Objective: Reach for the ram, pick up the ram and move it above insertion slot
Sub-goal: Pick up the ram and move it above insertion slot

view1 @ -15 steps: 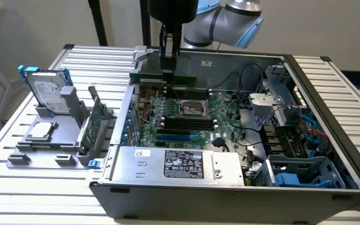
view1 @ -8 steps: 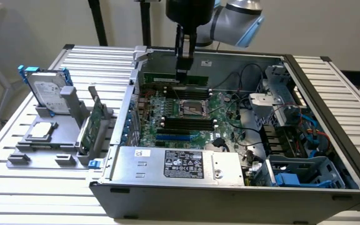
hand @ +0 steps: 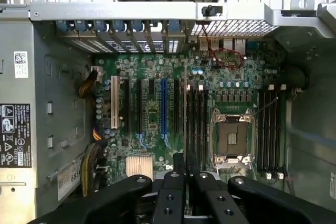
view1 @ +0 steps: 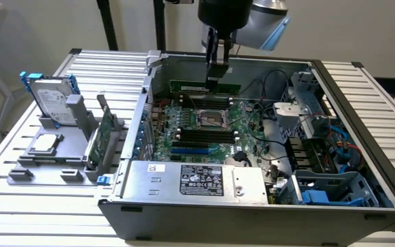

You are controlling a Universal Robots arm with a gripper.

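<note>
My gripper (view1: pixel 215 76) hangs over the open computer case, shut on the ram (view1: pixel 204 87), a thin green stick with black chips held level above the motherboard. In the wrist view the fingers (hand: pixel 172 192) pinch the ram (hand: pixel 185 148), which shows edge-on as a thin line. It runs parallel to the black insertion slots (hand: pixel 198 124) and sits just beside them, between the processor socket (hand: pixel 232 139) and the expansion slots. In the exterior view those black slots (view1: pixel 204 136) lie on the near side of the socket (view1: pixel 210 119), well below the ram.
A second bank of black memory slots (hand: pixel 269 129) lies past the socket. A blue slot (view1: pixel 187 151) and the power supply (view1: pixel 191 180) sit toward the front. On the exterior view's left, a holder carries a hard drive (view1: pixel 50 98) and a green card (view1: pixel 100 139). Cables (view1: pixel 266 128) fill the right.
</note>
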